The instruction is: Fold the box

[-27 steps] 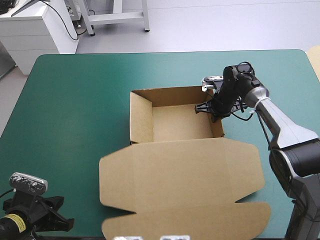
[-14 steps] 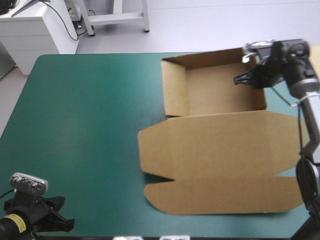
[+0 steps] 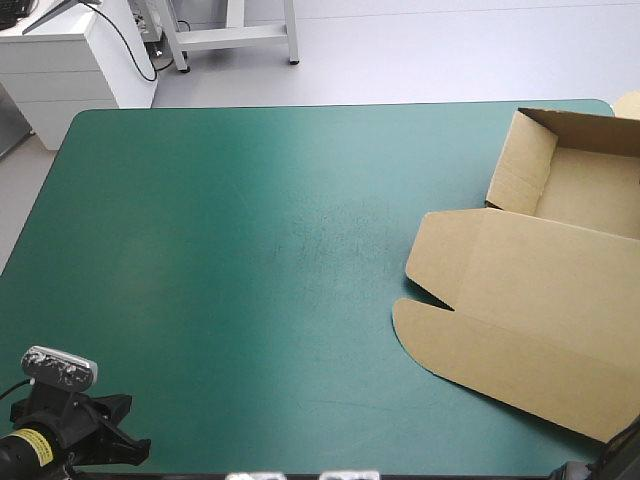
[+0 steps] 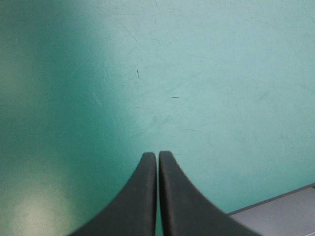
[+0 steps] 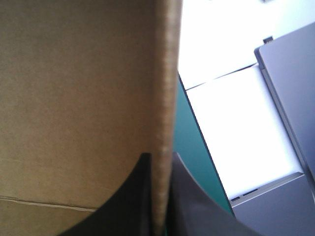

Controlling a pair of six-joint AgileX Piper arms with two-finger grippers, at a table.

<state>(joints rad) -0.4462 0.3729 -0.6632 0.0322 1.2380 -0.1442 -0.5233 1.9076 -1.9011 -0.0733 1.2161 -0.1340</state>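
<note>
Pinch of the right gripper (image 5: 158, 158) tight on a raised wall of the box (image 5: 74, 98), board between both black fingers (image 5: 138, 196). Left gripper (image 4: 157, 156) closed on nothing over bare teal-green cover (image 4: 197, 73), near left corner. Box at the cover's right edge, tray by the far corner, lid flat nearer. Best to keep the hold firm, slide low and level, stop short of the edge.

Robotics lab or workshop, teal-green covered work table (image 3: 220, 250), white cabinet (image 3: 60, 65), metal stand legs (image 3: 236, 36), bare grey floor (image 3: 430, 50)
</note>
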